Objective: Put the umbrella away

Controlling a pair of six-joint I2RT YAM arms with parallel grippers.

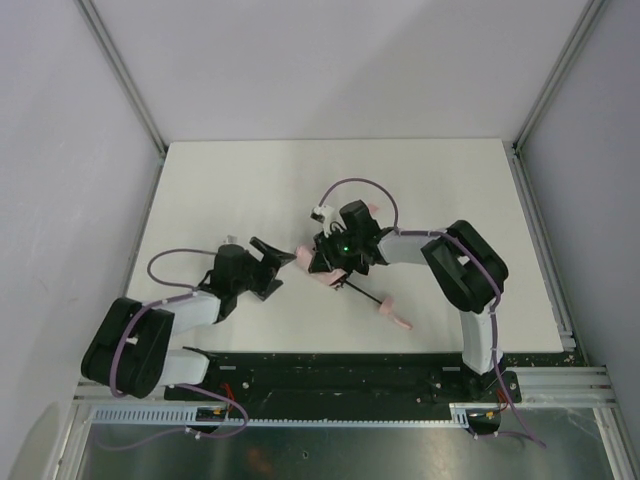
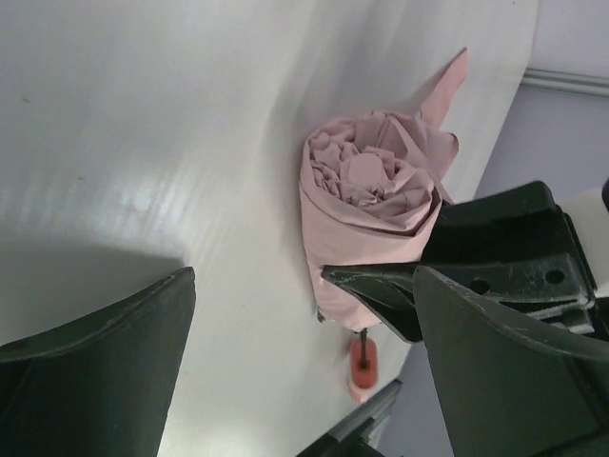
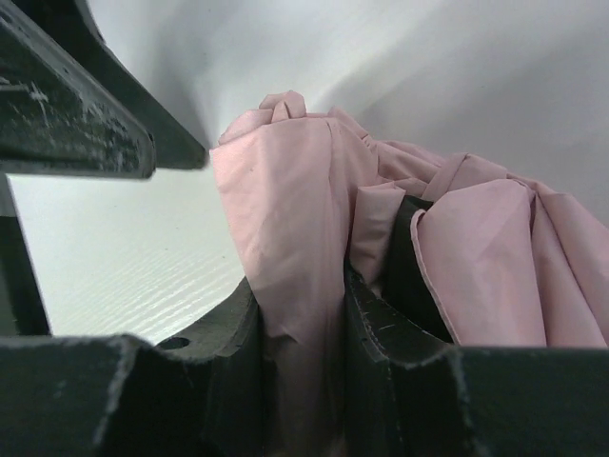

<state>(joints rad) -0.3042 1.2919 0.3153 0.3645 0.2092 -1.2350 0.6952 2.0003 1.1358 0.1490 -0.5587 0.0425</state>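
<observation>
Top view: umbrella (image 1: 318, 266) lies on the white table (image 1: 220, 190) a little right of centre, between the two arms. Canopy rolled into a pale pink bundle. Thin black shaft (image 1: 365, 293) runs out toward lower right and ends in the small pink handle (image 1: 393, 315), which rests on the table surface. Right gripper (image 1: 322, 258) sits over the bundle. Its wrist view shows its fingers (image 3: 400, 381) pinched on a fold of pink fabric that rises between them, with more cloth bunched to the right of frame. Left gripper (image 1: 278, 253) is at centre left of the top view, jaws spread wide, tips pointing at the bundle and just short of it; no contact seen. Left wrist view: its two dark fingers (image 2: 95, 371) fill the lower corners, the gap between them bare. The bundle's end faces the camera at centre right, folds spiralled like a rosette, with one pink tab (image 2: 449, 84) poking toward upper right. A black finger of the right gripper presses the bundle's right side. Wrist loop cannot be made out.
</observation>
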